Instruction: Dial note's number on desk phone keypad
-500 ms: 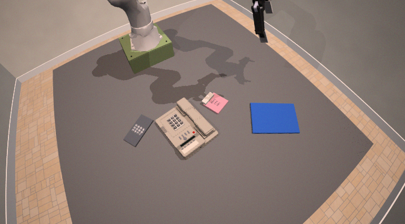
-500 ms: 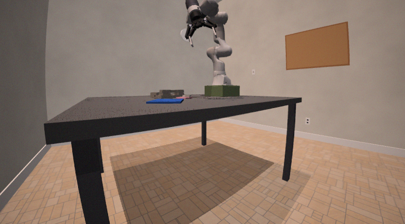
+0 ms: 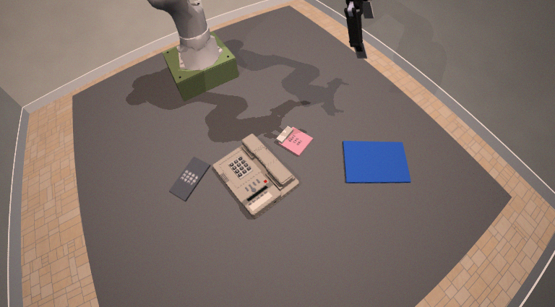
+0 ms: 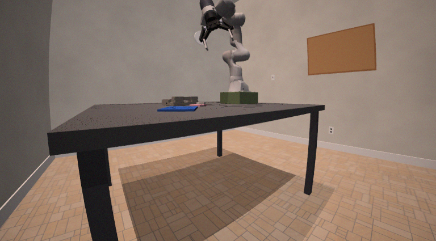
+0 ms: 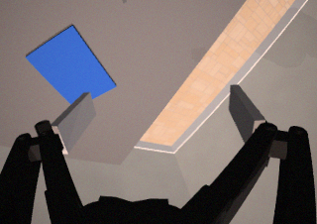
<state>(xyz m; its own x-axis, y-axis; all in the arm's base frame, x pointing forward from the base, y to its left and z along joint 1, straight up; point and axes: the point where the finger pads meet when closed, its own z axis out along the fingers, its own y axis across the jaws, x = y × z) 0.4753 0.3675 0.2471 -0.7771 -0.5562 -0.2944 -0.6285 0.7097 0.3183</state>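
Note:
A beige desk phone (image 3: 255, 173) (image 4: 180, 100) lies near the middle of the dark table (image 3: 163, 246) (image 4: 160, 119). Its handset (image 3: 267, 158) rests in the cradle, to the right of the dark keypad (image 3: 240, 165). A pink note (image 3: 298, 141) (image 4: 197, 105) with small writing lies just behind the phone, with a small beige block (image 3: 284, 133) on its corner. My gripper (image 3: 364, 32) (image 4: 218, 42) (image 5: 158, 100) is open and empty. It hangs high in the air over the table's far right edge, far from the phone.
A flat blue mat (image 3: 375, 162) (image 4: 177, 108) (image 5: 71, 65) lies right of the phone. A dark slab with small keys (image 3: 189, 178) lies left of it. The arm's green base (image 3: 204, 76) (image 4: 238, 97) stands at the back.

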